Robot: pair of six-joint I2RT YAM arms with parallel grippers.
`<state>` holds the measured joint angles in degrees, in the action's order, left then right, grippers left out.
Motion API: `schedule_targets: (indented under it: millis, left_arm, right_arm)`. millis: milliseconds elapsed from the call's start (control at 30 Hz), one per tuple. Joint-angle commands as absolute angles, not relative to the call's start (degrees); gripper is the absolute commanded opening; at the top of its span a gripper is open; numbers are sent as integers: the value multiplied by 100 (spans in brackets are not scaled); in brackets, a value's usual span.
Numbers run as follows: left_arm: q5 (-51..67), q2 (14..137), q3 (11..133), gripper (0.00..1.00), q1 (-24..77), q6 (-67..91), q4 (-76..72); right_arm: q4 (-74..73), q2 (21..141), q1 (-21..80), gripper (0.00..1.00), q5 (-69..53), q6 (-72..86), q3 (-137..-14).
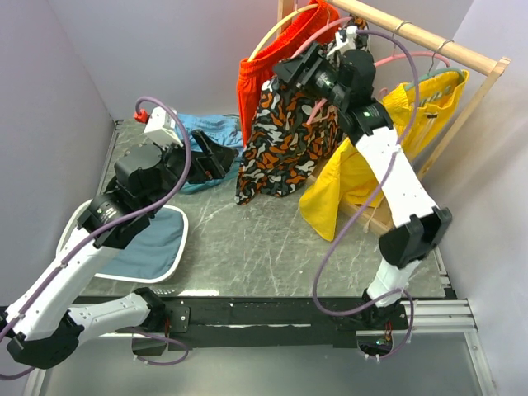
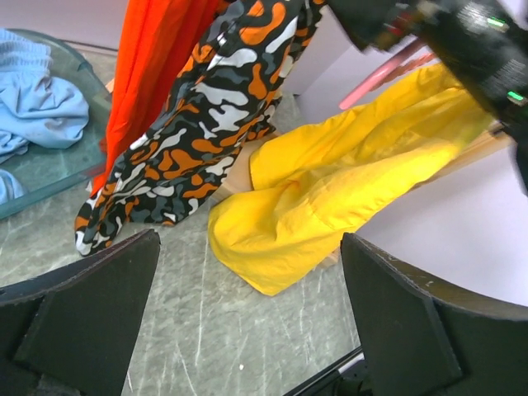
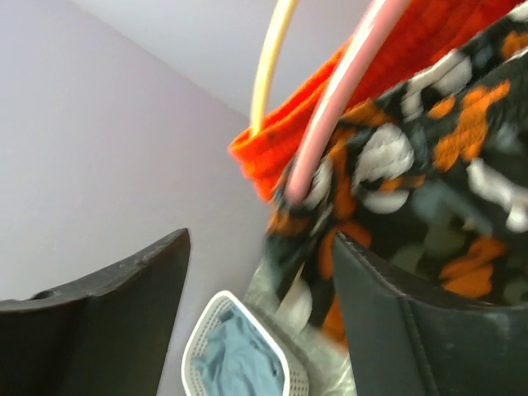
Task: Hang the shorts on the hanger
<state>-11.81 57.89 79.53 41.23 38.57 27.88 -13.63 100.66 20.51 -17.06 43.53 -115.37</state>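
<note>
- Under the wooden rail (image 1: 429, 37): camouflage-print shorts (image 1: 280, 140) hang on the pink hanger (image 3: 323, 115), between orange shorts (image 1: 260, 74) and yellow shorts (image 1: 346, 177).
- Right tool (image 1: 287, 70): jaws apart beside the hanger, gripping nothing.
- Left tool (image 1: 219, 157): wide open, empty, low over the table (image 1: 264, 239).

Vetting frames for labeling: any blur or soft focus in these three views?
Top external: sharp and evenly lit, the shorts print crisp. Left wrist: fabric in focus, but the right arm at top right is smeared. Right wrist: soft throughout; the hanger and shorts print are blurred, probably motion.
</note>
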Motion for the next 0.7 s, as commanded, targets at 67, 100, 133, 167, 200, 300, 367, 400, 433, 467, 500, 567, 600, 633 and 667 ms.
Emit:
schedule_targets:
  millis: [67, 100, 133, 167, 200, 300, 367, 400, 433, 467, 500, 567, 600, 633, 667]
  left_arm:
    - [-1125, 5757, 7788, 96, 4052, 3911, 2575]
    - [-1116, 5774, 7770, 96, 4034, 3911, 2584]
    - [-1125, 5792, 7709, 96, 4034, 3920, 2575]
    - [-1125, 5792, 7673, 96, 4034, 3937, 2575]
    - [-1116, 5801, 7647, 97, 4025, 3955, 2575]
    - [-1108, 5801, 7463, 96, 4017, 3981, 2540]
    - [-1160, 5809, 7269, 96, 4017, 4025, 2505]
    - [-1178, 5862, 7225, 96, 4017, 4069, 2531]
    - [-1204, 5880, 7111, 97, 4017, 4113, 2540]
    - [-1178, 5915, 7041, 97, 4017, 4183, 2514]
    - [-1117, 5924, 6944, 96, 4025, 4192, 2470]
    - [-1064, 5828, 6549, 96, 4025, 4297, 2287]
    - [-1037, 5775, 6356, 97, 4034, 4324, 2155]
    - [-1002, 5740, 6006, 96, 4034, 4359, 2058]
    - [-958, 5687, 5838, 97, 4052, 4412, 1865]
  right_arm:
    - [-932, 8658, 2346, 80, -1714, 4254, -10488]
    - [-923, 8527, 2416, 80, -1670, 4202, -10355]
    - [-932, 8290, 2478, 80, -1574, 4149, -10232]
    - [-932, 8166, 2644, 81, -1538, 4105, -9978]
    - [-923, 8035, 2733, 82, -1477, 4000, -9819]
    - [-870, 7498, 3172, 84, -1170, 3780, -9134]
    - [-661, 7051, 3513, 85, -925, 3736, -8416]
    - [-598, 6910, 3672, 86, -792, 3718, -8150]
    - [-502, 6604, 3813, 86, -643, 3683, -7678]
    - [-475, 6461, 3962, 87, -267, 3578, -7447]
    - [-449, 6225, 4329, 87, -64, 3542, -7227]
    - [-282, 5987, 4656, 87, 315, 3516, -6541]
    - [-220, 5785, 4928, 88, 647, 3524, -6313]
    - [-54, 5688, 5087, 88, 833, 3551, -5832]
    - [-9, 5600, 5211, 88, 957, 3620, -5584]
